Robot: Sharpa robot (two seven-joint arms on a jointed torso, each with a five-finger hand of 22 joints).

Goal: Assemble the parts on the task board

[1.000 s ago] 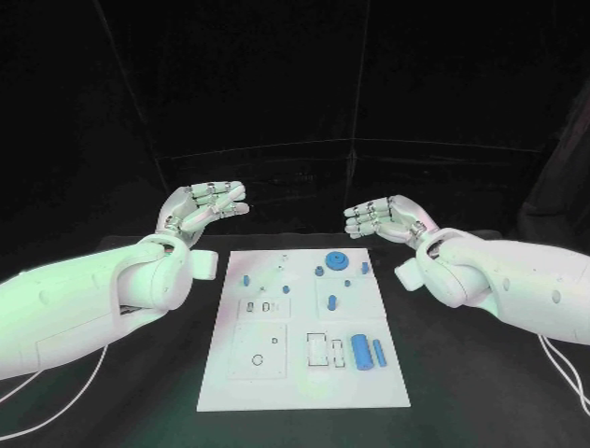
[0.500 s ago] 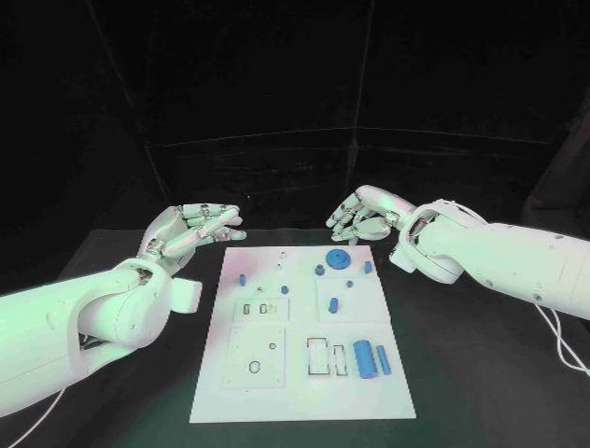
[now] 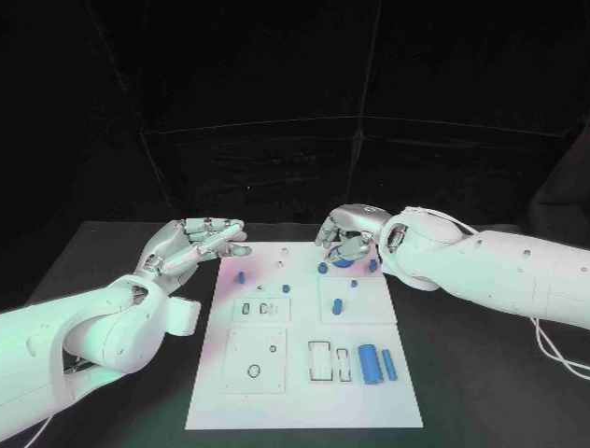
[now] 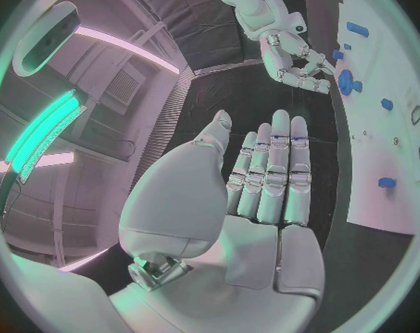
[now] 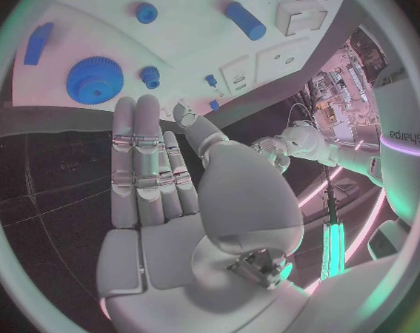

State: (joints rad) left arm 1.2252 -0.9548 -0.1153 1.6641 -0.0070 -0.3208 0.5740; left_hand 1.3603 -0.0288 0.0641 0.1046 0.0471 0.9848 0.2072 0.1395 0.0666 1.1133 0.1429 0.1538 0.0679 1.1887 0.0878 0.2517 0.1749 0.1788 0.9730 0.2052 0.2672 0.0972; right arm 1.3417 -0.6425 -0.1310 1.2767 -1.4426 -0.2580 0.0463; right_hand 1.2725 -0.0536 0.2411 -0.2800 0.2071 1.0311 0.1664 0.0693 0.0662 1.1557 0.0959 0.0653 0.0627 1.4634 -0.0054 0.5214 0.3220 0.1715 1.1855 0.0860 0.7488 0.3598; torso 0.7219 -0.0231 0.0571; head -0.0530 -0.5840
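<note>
The white task board (image 3: pixel 302 401) lies in the middle of the black table. Small blue parts sit on its far half: a gear (image 5: pixel 95 81), a peg (image 3: pixel 240 277) and a short piece (image 3: pixel 335 302). Two blue cylinders (image 3: pixel 370 363) lie side by side at its near right. My right hand (image 3: pixel 349 233) hovers over the board's far edge, just above the gear, fingers apart and holding nothing. My left hand (image 3: pixel 194 241) hangs by the far left corner, fingers stretched out (image 4: pixel 265 177) and empty.
Rectangular and round recesses (image 3: pixel 258 358) mark the board's near half. Black table (image 3: pixel 484 373) surrounds the board on all sides. A dark curtain closes off the back.
Both hands have come inward, the right one also down. The right hand moved from the right of the board to above the gear; the left hand moved toward the far left corner.
</note>
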